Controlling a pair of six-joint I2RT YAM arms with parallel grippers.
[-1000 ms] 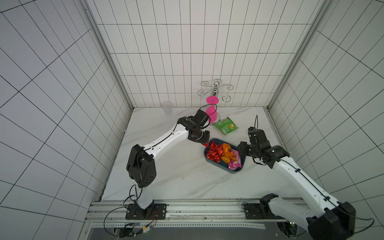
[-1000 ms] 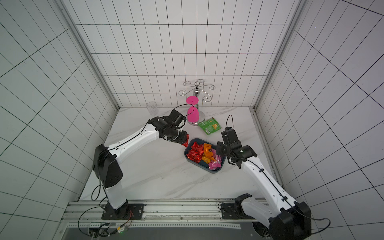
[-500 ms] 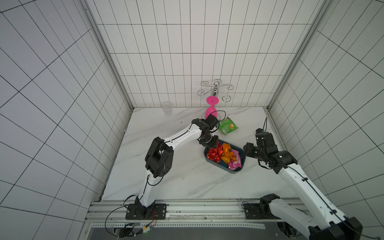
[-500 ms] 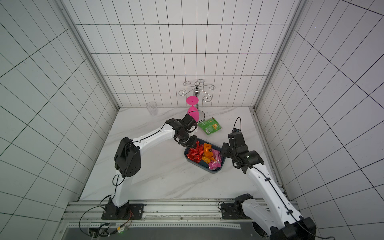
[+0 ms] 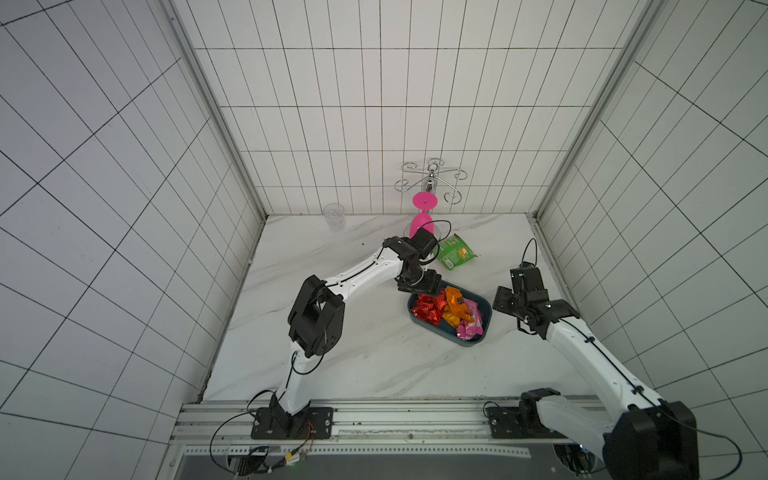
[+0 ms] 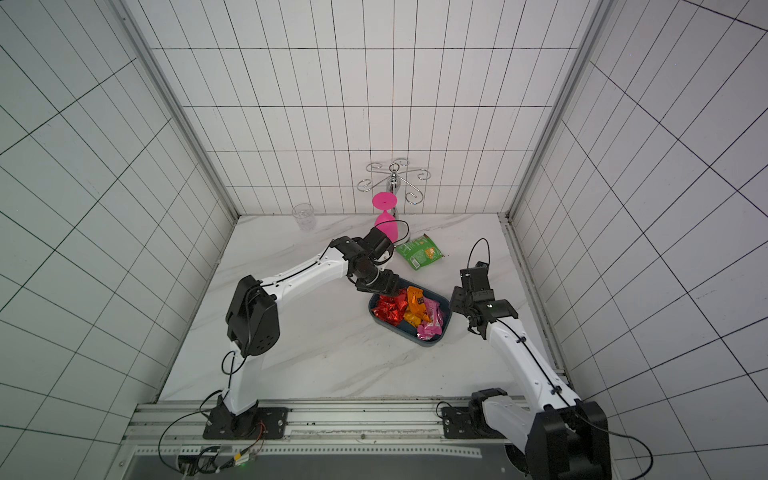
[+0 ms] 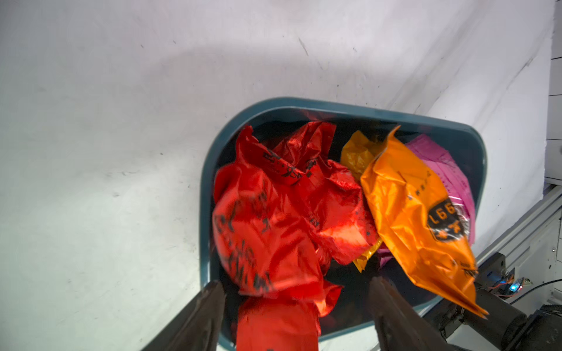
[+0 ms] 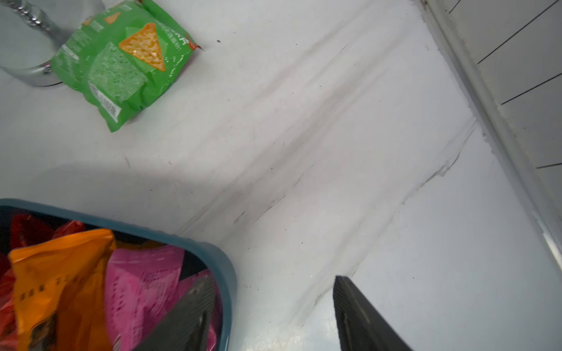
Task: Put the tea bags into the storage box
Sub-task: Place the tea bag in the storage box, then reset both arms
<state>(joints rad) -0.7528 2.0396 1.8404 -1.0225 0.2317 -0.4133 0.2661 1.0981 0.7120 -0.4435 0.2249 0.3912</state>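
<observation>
The storage box (image 5: 478, 338) (image 6: 432, 341) is a teal tray right of the table's middle. It holds a pile of tea bags (image 5: 446, 309) (image 6: 409, 309), which are red, orange and pink foil sachets. My left gripper (image 5: 419, 286) (image 7: 296, 291) hangs over the box's far left end, open. A blurred red tea bag (image 7: 276, 325) lies loose between its fingers, touching neither. My right gripper (image 5: 505, 301) (image 8: 270, 291) stands open beside the box's right end. One of its fingers (image 8: 194, 304) overlaps the box rim (image 8: 225, 267), and only bare table lies between the two.
A green snack packet (image 5: 455, 257) (image 8: 121, 67) lies behind the box. Behind that stand an upturned pink goblet (image 5: 424, 216) and a chrome stand (image 5: 432, 183). A clear glass tumbler (image 5: 333, 215) sits at the back wall. The right wall's edge (image 8: 486, 91) is close to my right gripper.
My left arm swung right over the box and its gripper opened, letting go of the red tea bag. My right gripper drew back to the right of the box and opened wider.
</observation>
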